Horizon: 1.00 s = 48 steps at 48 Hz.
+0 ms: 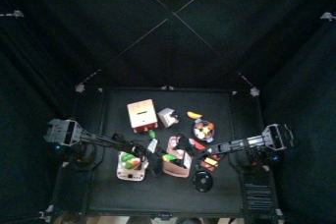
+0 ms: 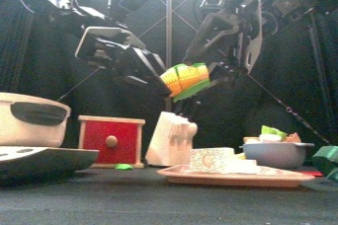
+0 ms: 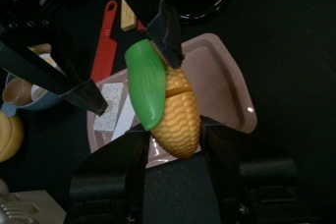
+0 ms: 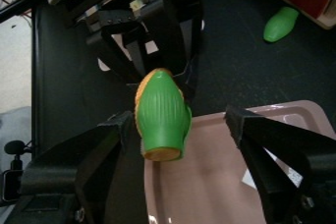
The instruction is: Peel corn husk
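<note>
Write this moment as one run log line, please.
left fingers: shut on yellow plastic corn cob | right fingers: open around green husk | one husk piece on table

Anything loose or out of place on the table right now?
One green husk piece lies loose on the bare table beside the red box, away from the pink tray. The corn is held off the table in the left end effector, two husk leaves on.

The pen is dim, its black curtains (image 1: 53,31) swallowing most of the light, while a glow from above and behind brightens the middle of the front view. The corn (image 3: 168,105) shows vivid and sharp at both wrists, but the near fingers (image 4: 282,154) blur, and the desk (image 2: 132,204) lies in shadow.
</note>
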Motion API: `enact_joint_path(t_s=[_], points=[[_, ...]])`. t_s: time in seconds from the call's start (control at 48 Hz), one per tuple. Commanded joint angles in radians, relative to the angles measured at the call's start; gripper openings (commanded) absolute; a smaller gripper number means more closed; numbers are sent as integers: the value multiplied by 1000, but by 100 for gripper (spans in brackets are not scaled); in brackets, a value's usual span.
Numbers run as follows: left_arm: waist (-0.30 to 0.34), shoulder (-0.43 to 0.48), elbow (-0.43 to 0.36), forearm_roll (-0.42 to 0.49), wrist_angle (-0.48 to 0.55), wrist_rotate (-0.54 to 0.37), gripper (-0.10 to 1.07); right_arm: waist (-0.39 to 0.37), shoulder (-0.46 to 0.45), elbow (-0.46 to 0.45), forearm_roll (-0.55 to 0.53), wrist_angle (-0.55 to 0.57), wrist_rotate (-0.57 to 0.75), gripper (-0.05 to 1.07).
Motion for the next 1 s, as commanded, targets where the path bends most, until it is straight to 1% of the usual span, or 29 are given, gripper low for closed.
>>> enact_joint_path(t_s=[0.0, 0.125, 0.25, 0.312, 0.438, 0.708, 0.979], points=[[2, -9, -31, 0, 3, -2, 62, -5, -15, -25, -2, -6, 0, 94], [0, -9, -26, -2, 3, -2, 62, -6, -15, -26, 0, -6, 0, 80], [0, -8, -18, -2, 3, -2, 62, -15, -15, -26, 5, -6, 0, 60], [0, -5, -12, -8, 3, -3, 62, -25, -15, -25, 5, -5, 0, 54], [2, 5, -6, -26, 3, -3, 62, -35, -20, -26, 5, 5, 0, 49], [0, 17, -3, -43, 3, -3, 62, -41, -21, -35, 8, 87, 3, 47], [2, 15, 5, -52, 3, -3, 62, -41, -21, -31, 21, 117, 3, 38]])
